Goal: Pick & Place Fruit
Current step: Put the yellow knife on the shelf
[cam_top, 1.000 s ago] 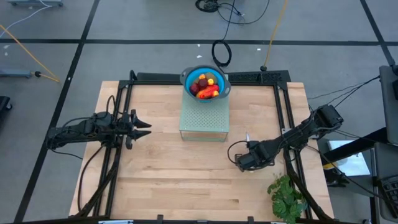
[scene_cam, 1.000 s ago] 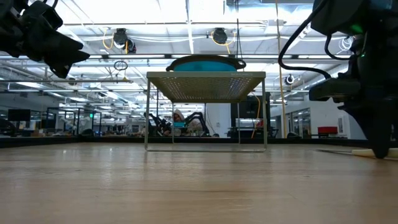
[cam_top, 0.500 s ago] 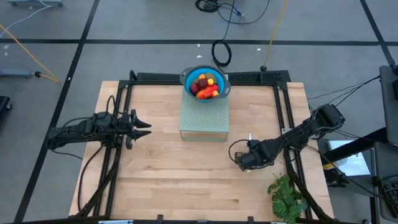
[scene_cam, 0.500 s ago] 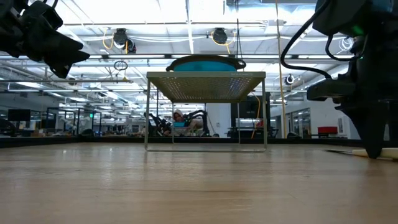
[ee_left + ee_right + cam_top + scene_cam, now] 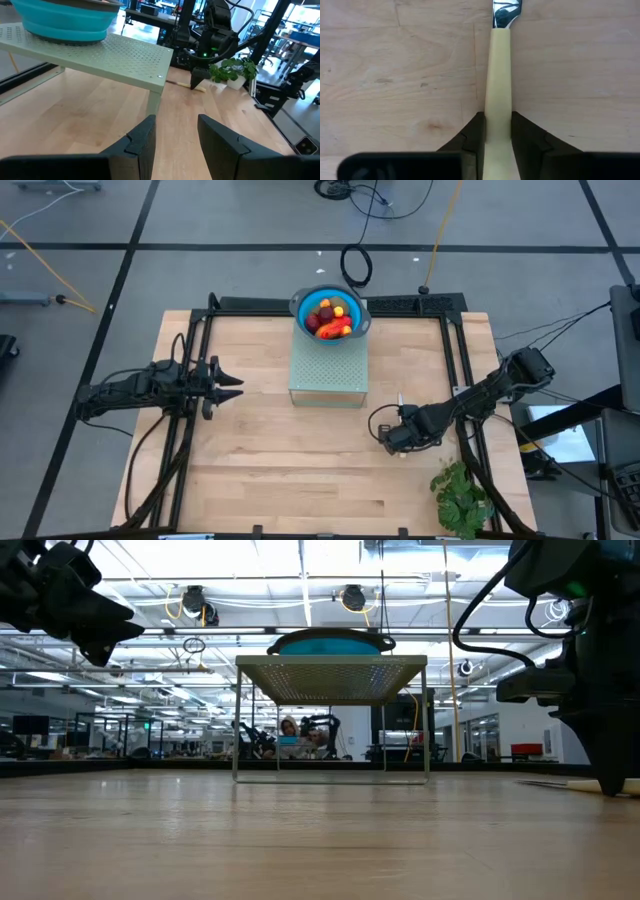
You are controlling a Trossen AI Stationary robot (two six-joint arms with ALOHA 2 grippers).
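Note:
The fruit [image 5: 331, 318] lies heaped in a blue bowl [image 5: 298, 305] on a pale green perforated stand [image 5: 328, 370] at the table's far middle. My right gripper [image 5: 497, 117] points down at the table's right, shut on a slim knife [image 5: 399, 400]. The knife's metal blade [image 5: 506, 12] points toward the far edge. My left gripper [image 5: 175, 122] waits open above the table's left side [image 5: 238, 387], pointing level toward the stand, with nothing between its fingers. My right gripper pinches the knife's pale handle [image 5: 498, 107] by its two long sides, back from the blade. One finger [image 5: 475, 132] stands on each side. The fingers come from above, pointing down, and lie across the handle. The knife lies flat on the wooden table.
A green leafy bunch [image 5: 462, 495] sits at the table's near right corner, close to my right arm. Black frame rails [image 5: 195, 350] run along the table's left, right and far sides. Bare wood [image 5: 290, 470] stretches across the near half.

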